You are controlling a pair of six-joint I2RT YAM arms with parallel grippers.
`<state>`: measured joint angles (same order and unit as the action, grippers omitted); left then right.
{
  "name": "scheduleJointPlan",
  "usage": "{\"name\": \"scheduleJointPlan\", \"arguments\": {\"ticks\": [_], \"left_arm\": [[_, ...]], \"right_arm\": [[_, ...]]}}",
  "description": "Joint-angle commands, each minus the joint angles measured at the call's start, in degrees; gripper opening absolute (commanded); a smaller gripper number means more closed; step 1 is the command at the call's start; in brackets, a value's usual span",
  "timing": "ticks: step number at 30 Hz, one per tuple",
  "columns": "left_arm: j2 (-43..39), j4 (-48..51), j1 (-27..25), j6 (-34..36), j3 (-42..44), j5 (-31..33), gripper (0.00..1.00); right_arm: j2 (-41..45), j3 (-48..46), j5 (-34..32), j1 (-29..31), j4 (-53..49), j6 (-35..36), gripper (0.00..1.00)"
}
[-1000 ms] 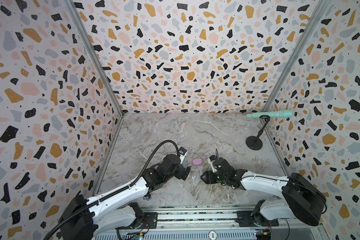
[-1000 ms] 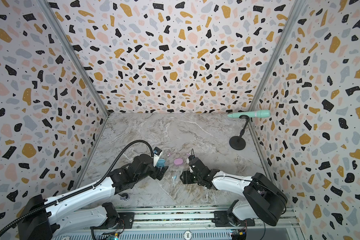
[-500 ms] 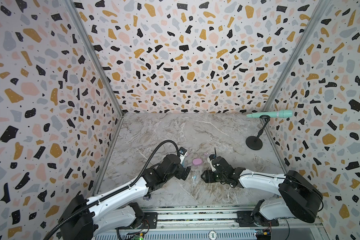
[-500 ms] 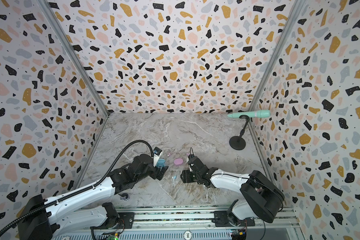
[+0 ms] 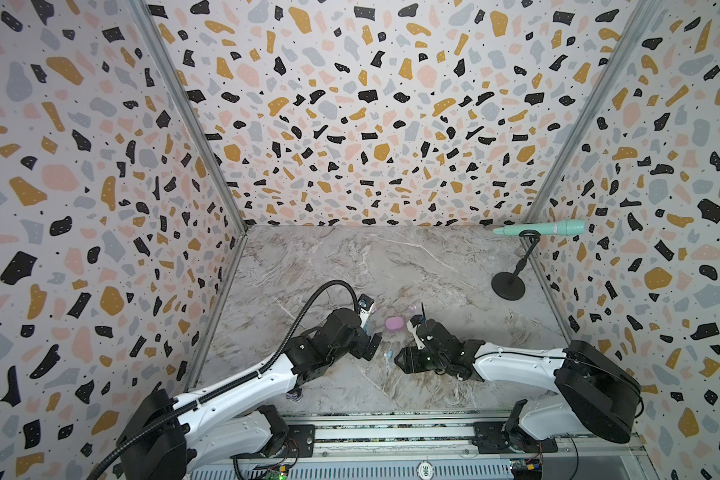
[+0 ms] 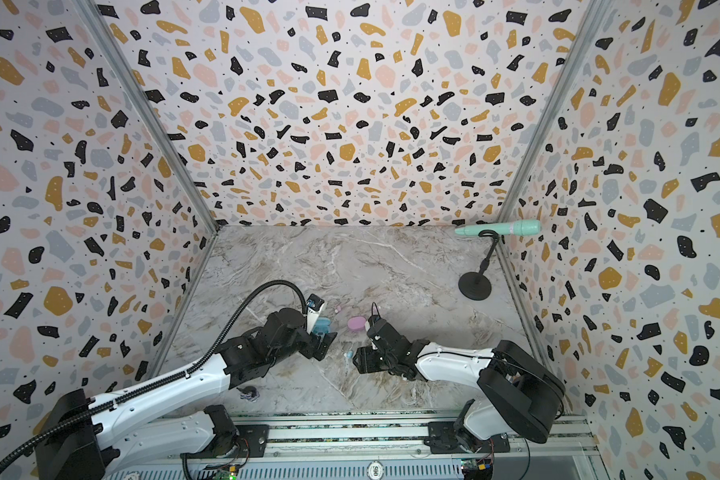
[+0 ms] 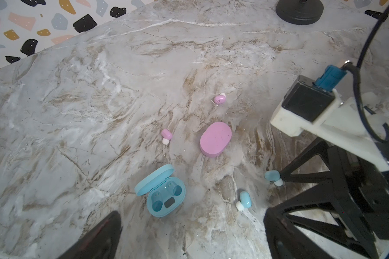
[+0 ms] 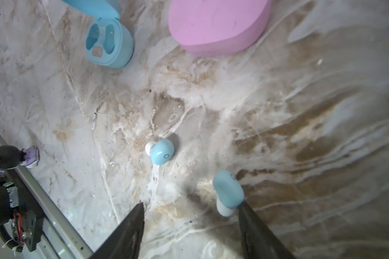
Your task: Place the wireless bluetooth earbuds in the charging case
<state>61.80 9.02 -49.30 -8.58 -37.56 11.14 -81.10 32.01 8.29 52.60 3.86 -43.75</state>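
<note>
Earbuds (image 7: 244, 199): four are seen loose on the table (image 7: 76, 107), toward its front edge and about midway between its left and right edges. None is seated in a case.
Blue pair: the near blue earbud (image 8: 228, 190) is found against the inner face of one finger of the right gripper (image 8: 191, 204). The second blue earbud (image 8: 162, 152) lies just beyond, apart from both fingers.
Pink pair: the pink earbuds (image 7: 166, 135) are set farther from the front edge, near the closed pink case (image 7: 215, 139) and touching nothing.
Blue case (image 7: 166, 199): the lid is swung back and both sockets are empty. It lies nearer the left edge than the blue pair.
Right gripper: it is held low over the table with the jaws partly spread. Nothing is pinched.
Left gripper (image 5: 371, 345): it is held beside the blue case. The jaws appear spread wide and empty, with both blurred fingers shown by its wrist view.
Handling: each earbud is judged very light, hard, glossy and rounded, so likely to roll or squirt out of a pinch. The white tip looks softer.
Hold: the blue body is best taken across its two flatter sides, centred between the fingers and closed on gently.
</note>
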Motion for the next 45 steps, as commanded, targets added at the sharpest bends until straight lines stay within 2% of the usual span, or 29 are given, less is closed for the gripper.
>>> {"name": "scheduleJointPlan", "arguments": {"ticks": [1, 8, 15, 19, 29, 35, 45], "left_arm": [[0.0, -0.5, -0.3, 0.5, -2.3, -0.4, 1.0], [0.1, -0.5, -0.3, 0.4, -2.3, -0.7, 1.0], [0.2, -0.5, -0.4, 0.4, -2.3, -1.0, 1.0], [0.5, -0.5, -0.4, 0.4, -2.4, -1.2, 1.0], [1.1, -0.4, -0.4, 0.5, -2.4, -1.1, 1.0], [1.3, -0.3, -0.4, 0.4, -2.5, -0.7, 1.0], [1.5, -0.3, -0.5, 0.5, -2.5, -0.7, 1.0]], "right_arm": [[-0.9, 0.2, 0.7, 2.0, 1.1, -2.8, 0.67], [-0.5, 0.9, 2.3, 3.4, 3.4, -2.6, 0.68], [7.5, 2.8, -4.6, 2.9, -6.2, -1.6, 0.68], [8.9, 2.1, -5.0, 1.1, -8.3, -1.3, 0.67], [7.4, 0.8, -3.5, -2.9, -8.5, 1.2, 0.58], [4.8, 1.0, -2.5, -3.0, -7.0, 2.1, 0.5], [2.2, 1.2, -3.4, -3.0, -6.0, 2.0, 0.46]]}}
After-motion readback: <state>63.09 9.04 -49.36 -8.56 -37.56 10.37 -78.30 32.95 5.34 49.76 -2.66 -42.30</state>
